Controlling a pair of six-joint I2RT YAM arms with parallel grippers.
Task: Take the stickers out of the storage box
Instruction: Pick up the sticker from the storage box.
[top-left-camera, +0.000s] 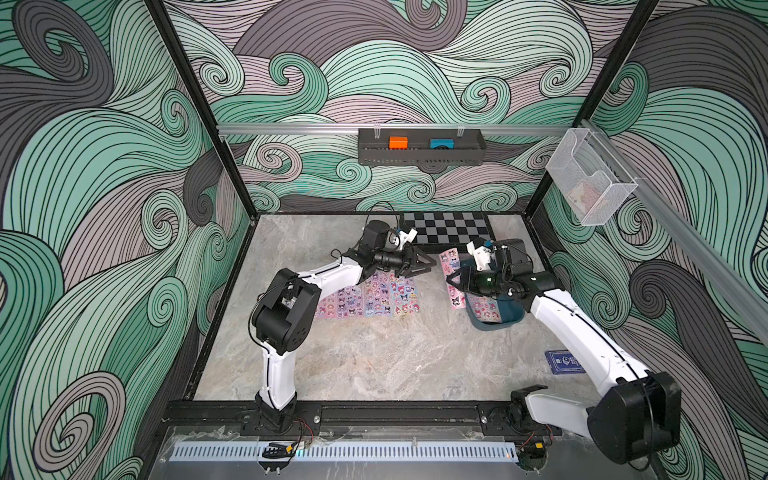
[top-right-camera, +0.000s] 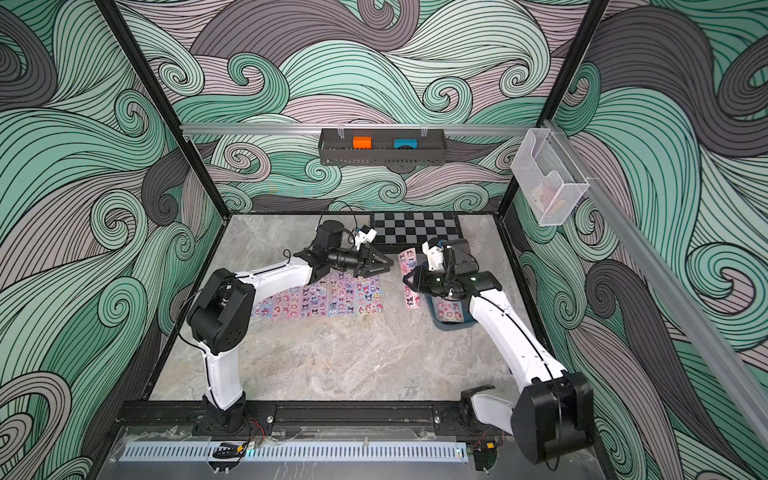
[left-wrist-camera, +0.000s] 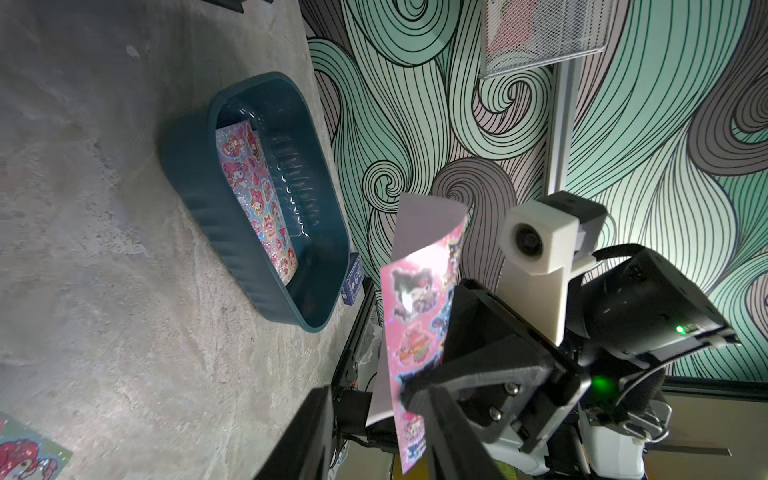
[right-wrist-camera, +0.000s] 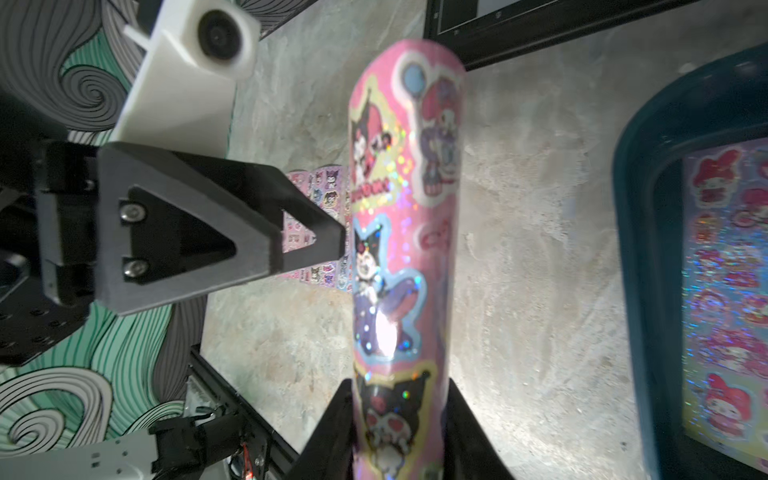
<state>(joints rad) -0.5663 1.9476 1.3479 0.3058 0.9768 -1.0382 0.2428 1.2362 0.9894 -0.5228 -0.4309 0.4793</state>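
My right gripper (top-left-camera: 455, 280) (right-wrist-camera: 399, 395) is shut on a pink sticker sheet (top-left-camera: 452, 258) (right-wrist-camera: 395, 208). It holds the sheet curled and lifted beside the dark teal storage box (top-left-camera: 515, 321) (left-wrist-camera: 199, 199). One more sticker sheet (top-left-camera: 484, 309) (left-wrist-camera: 257, 199) lies flat inside the box. Several sticker sheets (top-left-camera: 370, 297) (top-right-camera: 328, 297) lie side by side on the table under my left arm. My left gripper (top-left-camera: 430, 266) (left-wrist-camera: 372, 392) is open. Its fingers (right-wrist-camera: 249, 232) point at the held sheet's edge and almost touch it.
A chessboard (top-left-camera: 444, 227) lies against the back wall behind both grippers. A small dark blue card pack (top-left-camera: 563, 361) sits near my right arm. A black wall tray (top-left-camera: 419, 151) and a clear wall bin (top-left-camera: 590, 178) hang above the table.
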